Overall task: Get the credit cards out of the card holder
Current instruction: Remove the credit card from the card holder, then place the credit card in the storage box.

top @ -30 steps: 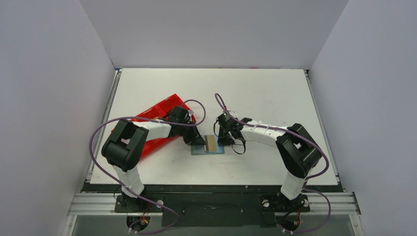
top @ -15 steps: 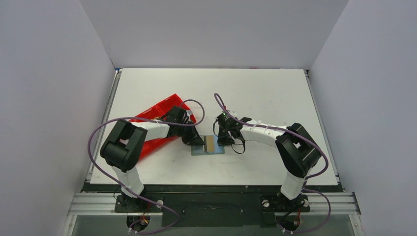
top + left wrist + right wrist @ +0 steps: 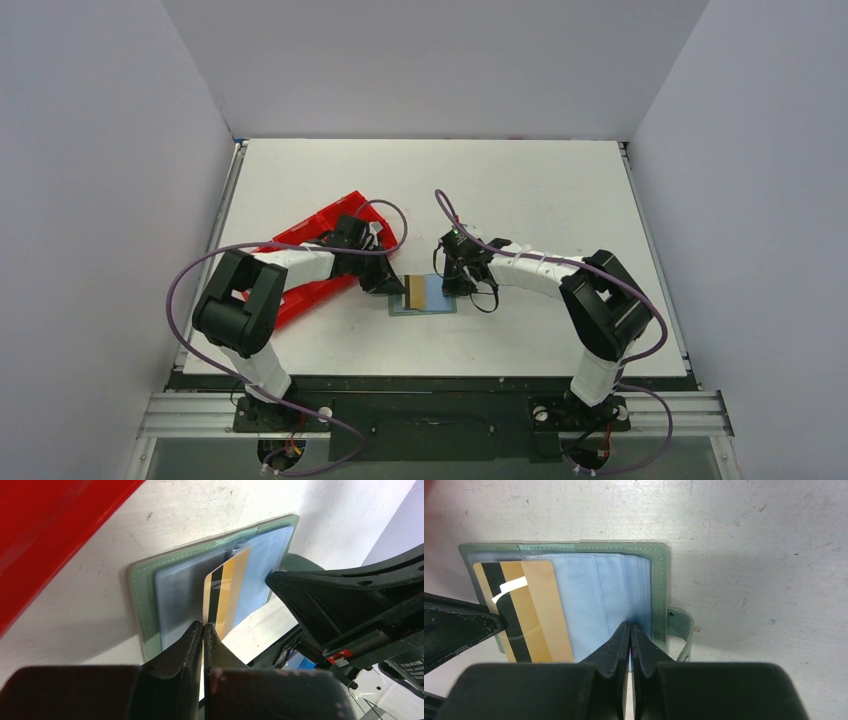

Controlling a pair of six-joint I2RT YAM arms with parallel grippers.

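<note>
Near the middle of the white table (image 3: pixel 540 200), between the 2 arms, the card holder (image 3: pixel 659 580) lies opened flat, with its grey-green cover down and its clear, blue-tinted sleeves (image 3: pixel 594 600) facing up. 1 credit card (image 3: pixel 531 610), tan-yellow with a black stripe and a white mark across it, lies over the holder's left half.

The left gripper (image 3: pixel 202 626) is clenched on that card. In the left wrist view its 2 black fingers meet on the card's near edge, and the card stands out from between the tips and reaches back over the sleeves. The card's far end lies against a clear pocket (whether it is tucked under the plastic or resting on top I cannot tell). In the right wrist view the card's lower end overhangs the holder's rim on the side toward the left gripper.

The right gripper (image 3: pixel 630 626) is clamped tight, and its joined tips are set on the stack of sleeves near the holder's right edge. They are just beside the small tab (image 3: pixel 681 630) that sticks out onto the table.

The 2 grippers are near each other, on opposite sides of the holder. A red tray (image 3: pixel 330 225) lies to the left, partly under the left arm and apart from the holder.
</note>
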